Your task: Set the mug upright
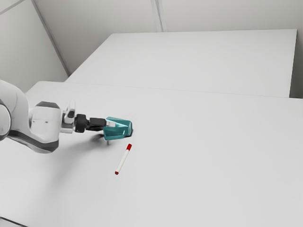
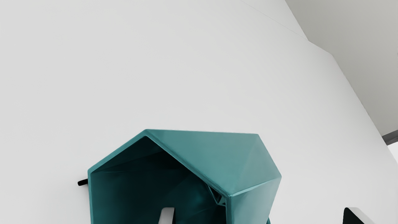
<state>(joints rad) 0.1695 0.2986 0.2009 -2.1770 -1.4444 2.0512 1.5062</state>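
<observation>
The teal mug (image 1: 118, 129) is lying on its side on the tabletop (image 1: 203, 156), toward the corner where the far edge and the exterior view's left edge are meeting, though well in from both. Its mouth is facing the arm and its narrower base is pointing toward the exterior view's right. The gripper (image 2: 259, 214) is reaching in at the mouth with its fingers spread wide: one finger (image 2: 167, 216) is poking inside the mug, the other is standing outside, well apart from the wall, so nothing is being pinched. A red-and-white marker (image 1: 123, 159) is lying near the mug, on the side toward the tabletop's near edge. As for progress, the mug is not standing upright, so the goal is not being met here. What is helping is the placing of the fingers, with a side wall sitting between them. What is remaining, I judge, is closing on that wall, lifting and turning the mouth upward, then lowering the base flat and letting go without the mug tipping over.
</observation>
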